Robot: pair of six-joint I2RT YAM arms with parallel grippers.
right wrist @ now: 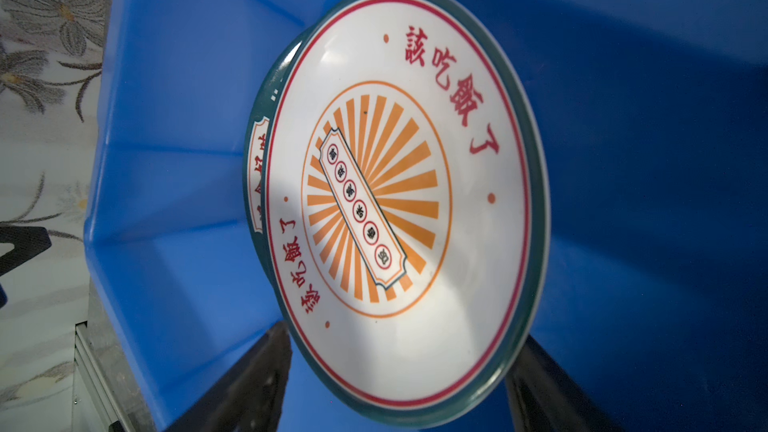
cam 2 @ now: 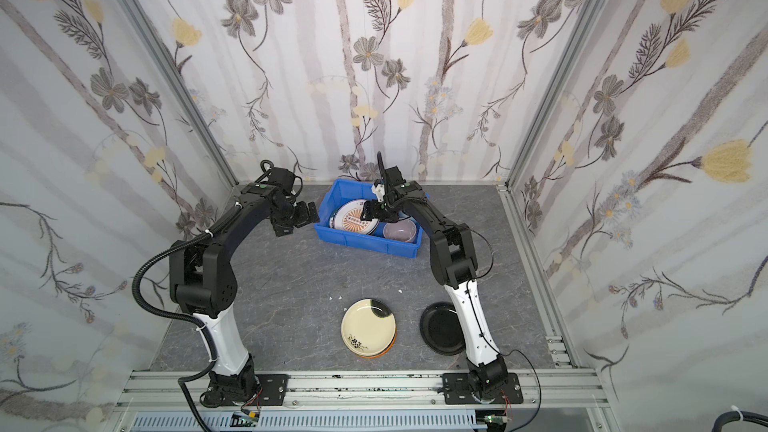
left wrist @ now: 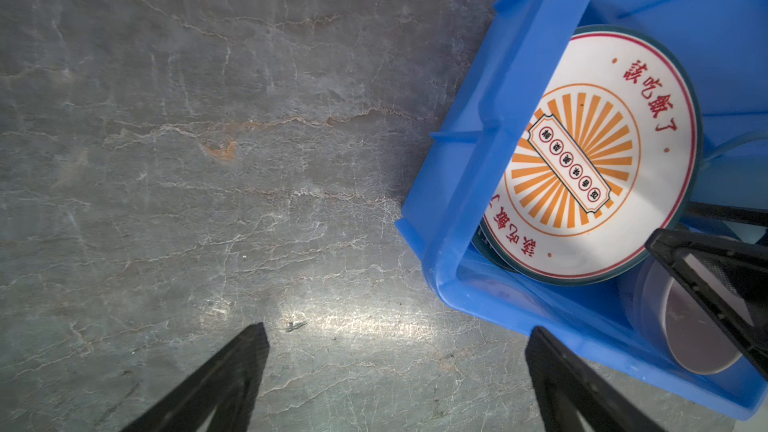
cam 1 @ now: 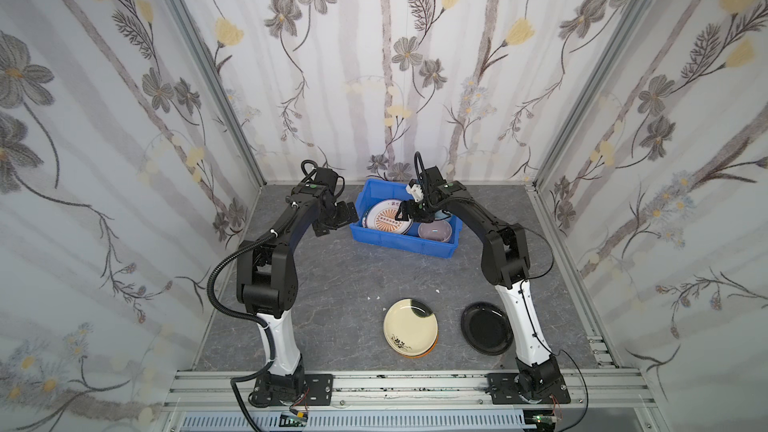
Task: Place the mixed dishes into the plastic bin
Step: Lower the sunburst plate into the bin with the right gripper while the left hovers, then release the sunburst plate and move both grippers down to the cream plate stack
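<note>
Progress entry, dishes into bin.

Bin (cam 1: 399, 245) is seen at the back of the table (cam 1: 332, 284), between the two arms. Inside it, a white plate with red lettering (cam 1: 384, 220) is propped at a tilt on a second plate with a dark green edge (right wrist: 255, 139), which lies under it towards the bin's left wall. A lilac bowl (cam 1: 434, 229) sits upright just beside them in the right part of the bin. Whatever else the bin holds is hidden behind the right arm.

Right gripper (cam 1: 409, 213) is held over the bin, low above the lettered plate. In the right wrist view its jaws are spread wide, one finger at each side of the plate's near edge, and no pinch on the rim is seen. The plate is judged to rest on its own.

Left gripper (cam 1: 334, 221) is fully spread with nothing between its fingers, over bare table just outside the bin's left wall.

Not yet binned: a cream plate (cam 1: 409, 326) stacked on an orange plate (cam 1: 419, 354) at the front of the table, and a black plate (cam 1: 486, 328) near them, beside the right arm's base.

Estimate: at least three dishes are in and three plates are left, so roughly half is done. The stacked pair is expected to need separate lifts.
</note>
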